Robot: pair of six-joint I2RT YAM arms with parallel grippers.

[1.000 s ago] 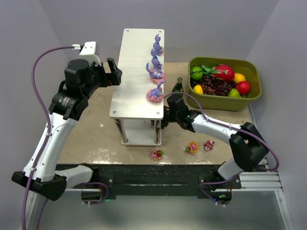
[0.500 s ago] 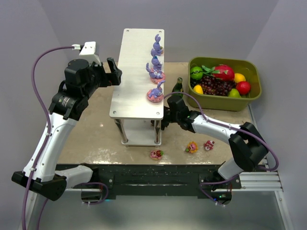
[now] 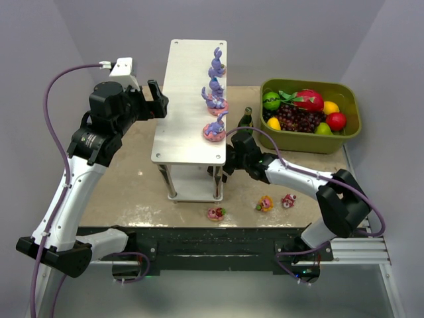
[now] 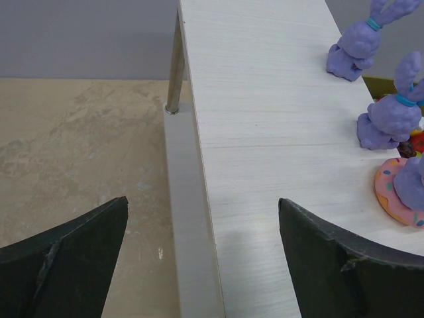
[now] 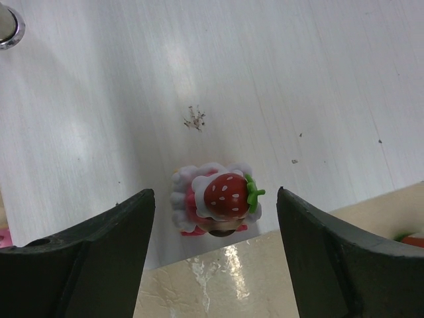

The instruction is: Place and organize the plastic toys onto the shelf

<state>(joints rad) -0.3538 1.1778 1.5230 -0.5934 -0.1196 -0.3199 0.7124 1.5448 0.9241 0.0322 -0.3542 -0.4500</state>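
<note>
shelf (image 4: pixel 265 132) pale matt woodgrain, shiny metal legs | strawberry toy (image 5: pixel 222 199) glossy plastic

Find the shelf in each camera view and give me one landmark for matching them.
Top external: the shelf runs up the middle of the picture, its pale top board carrying four purple bunnies along the right edge.
Left wrist: its top board fills the centre and right, one metal leg at upper left.
Right wrist: its lower white tier fills most of the frame, a strawberry toy near the edge.
Shared landmark: the bunnies, in the top and left wrist views only.
</note>
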